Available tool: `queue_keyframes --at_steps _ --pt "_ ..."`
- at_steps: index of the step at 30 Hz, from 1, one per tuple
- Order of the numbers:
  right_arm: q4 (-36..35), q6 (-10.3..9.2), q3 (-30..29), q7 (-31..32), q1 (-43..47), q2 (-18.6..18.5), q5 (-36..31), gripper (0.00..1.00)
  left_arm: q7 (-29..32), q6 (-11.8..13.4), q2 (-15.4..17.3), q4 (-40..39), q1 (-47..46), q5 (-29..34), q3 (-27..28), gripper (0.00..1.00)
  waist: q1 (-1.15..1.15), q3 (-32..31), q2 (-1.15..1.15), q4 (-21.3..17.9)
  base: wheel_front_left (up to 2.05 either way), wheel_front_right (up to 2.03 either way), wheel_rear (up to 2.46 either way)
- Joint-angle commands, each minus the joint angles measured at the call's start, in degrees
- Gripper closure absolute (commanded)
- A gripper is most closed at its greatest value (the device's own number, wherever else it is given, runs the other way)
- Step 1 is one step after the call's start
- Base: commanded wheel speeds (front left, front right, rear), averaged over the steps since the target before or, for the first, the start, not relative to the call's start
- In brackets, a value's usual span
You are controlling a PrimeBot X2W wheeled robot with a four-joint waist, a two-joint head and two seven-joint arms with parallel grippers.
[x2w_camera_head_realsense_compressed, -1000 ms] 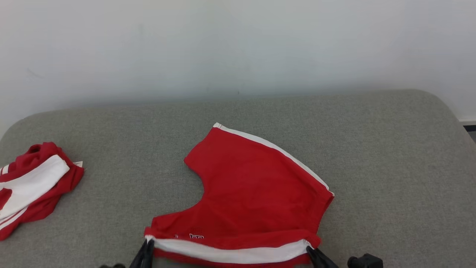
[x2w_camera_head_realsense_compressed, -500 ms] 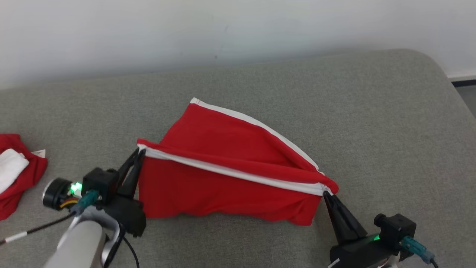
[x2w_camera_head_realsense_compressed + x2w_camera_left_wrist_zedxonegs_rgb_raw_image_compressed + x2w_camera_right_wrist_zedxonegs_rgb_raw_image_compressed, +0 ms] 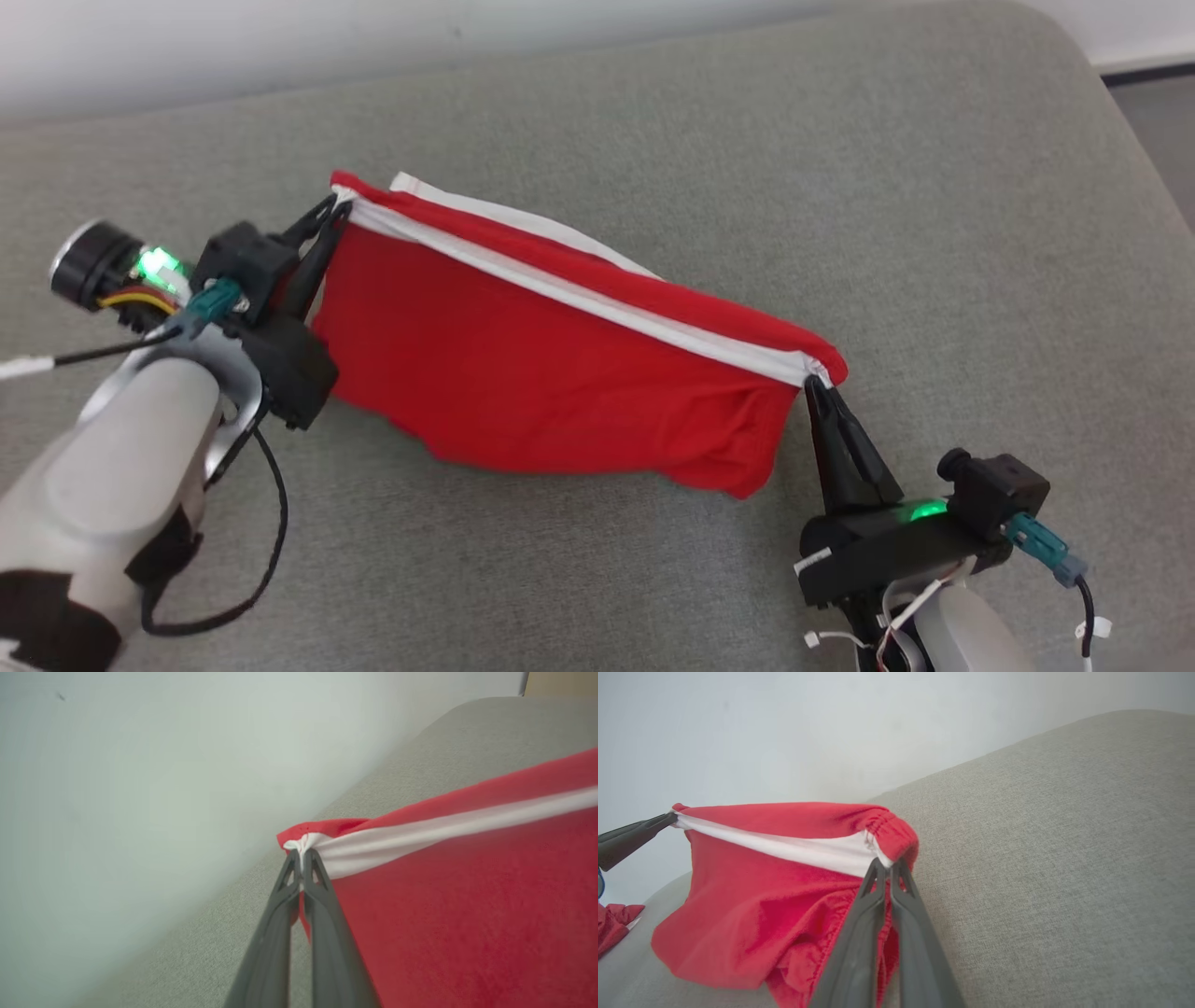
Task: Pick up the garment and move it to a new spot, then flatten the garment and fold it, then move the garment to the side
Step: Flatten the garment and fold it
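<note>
Garment [image 3: 551, 383], a pair of red shorts with white side stripes, hangs stretched between my two hands above the grey worktop [image 3: 653, 121]. Its lower edge drapes onto the surface. My left hand [image 3: 331, 210] is pinched shut on one end of a side stripe, and my right hand [image 3: 810, 383] is pinched shut on the other.

A second ago the shorts lay flat, with that stripe at the near edge and my hands at its corners. Since then I have raised that stripe and carried it away from me, so the near half now hangs like a curtain in front of the far half. The head camera has also tipped downward, so part of the shift is the view moving. I judge this to be the fold in progress, with the stripe not yet laid down on the far half.

The left wrist view shows the white stripe bunched tight at the fingertips [image 3: 292, 868], with a pale wall [image 3: 117, 765] behind. The right wrist view shows loose folds gathered under the stripe, the other hand's tips at far left, and a corner of a second red cloth [image 3: 612, 926] lying apart.
</note>
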Motion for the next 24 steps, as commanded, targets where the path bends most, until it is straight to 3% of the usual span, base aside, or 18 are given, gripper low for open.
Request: queue_keyframes --at_steps 1,7,12,23,24 --pt "0.1 0.03 -0.2 0.0 -1.1 0.5 0.4 1.00 0.4 0.2 0.9 0.5 -2.1 -1.6 -2.4 1.00 -0.01 2.8 -0.01 -2.2 0.00 0.00 0.00" --pt "-0.1 0.03 0.1 0.0 -3.1 2.0 1.8 1.00 3.1 0.2 3.1 1.7 -10.0 -6.2 -12.6 1.00 -0.01 6.0 -0.01 -3.9 0.00 0.00 0.00" --pt "-0.1 0.02 1.5 0.0 -4.5 2.4 3.0 1.00 4.9 0.2 4.0 6.8 -14.4 -8.8 -14.6 1.00 -0.01 8.3 -0.01 -5.2 0.00 0.00 0.00" --pt "-0.4 -0.05 2.3 0.0 -5.4 2.6 3.1 1.00 1.8 0.2 1.1 11.5 -17.7 -10.6 -17.8 1.00 -0.01 10.2 -0.01 -5.3 0.00 0.00 0.00" --pt "-0.4 -0.05 2.6 0.0 -5.6 2.5 2.9 0.86 1.6 0.2 0.8 12.0 -17.5 -11.0 -18.1 1.00 -0.01 10.3 -0.01 -5.3 0.00 0.00 0.00"
